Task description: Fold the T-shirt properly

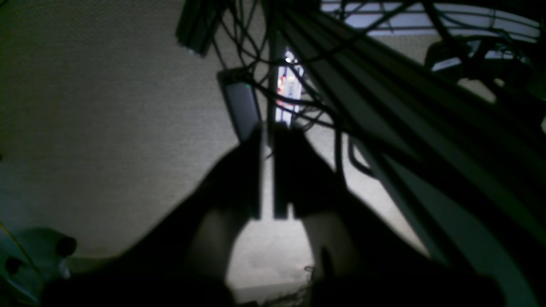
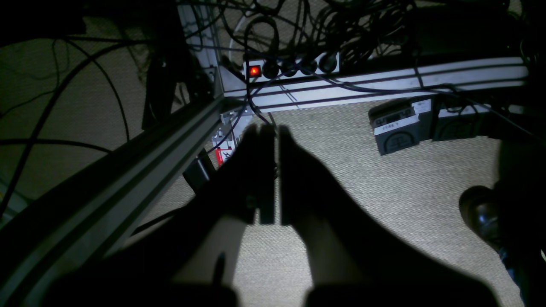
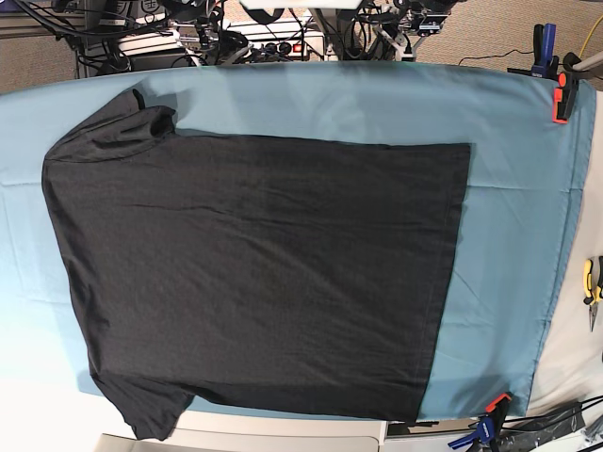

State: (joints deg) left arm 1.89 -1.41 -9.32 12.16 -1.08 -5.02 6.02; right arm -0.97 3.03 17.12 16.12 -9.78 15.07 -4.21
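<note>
base view: plain dark t-shirt (image 3: 254, 273) flat on cloth, both end effectors pressed together

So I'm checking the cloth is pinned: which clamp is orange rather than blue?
The clamp at the cloth's top right corner; the bottom clamp is blue with an orange tip.

- T-shirt (image 3: 254, 273): plain dark charcoal, nearly black; no print on the side showing.
- Cloth (image 3: 513, 235): solid teal blue.
- Clamps (image 3: 562, 99): orange and black at one corner, blue with orange at another (image 3: 490, 426).
- Pliers (image 3: 593, 282): yellow handles.
- Carpet (image 2: 384, 192): beige, fine woven texture.
- Power strip (image 2: 292, 68): pale body, black plugs, a glowing red switch (image 2: 254, 70).
- Frame rails (image 2: 384, 83): silver-grey.
- Shoe (image 2: 480, 213): glossy dark brown.
</note>
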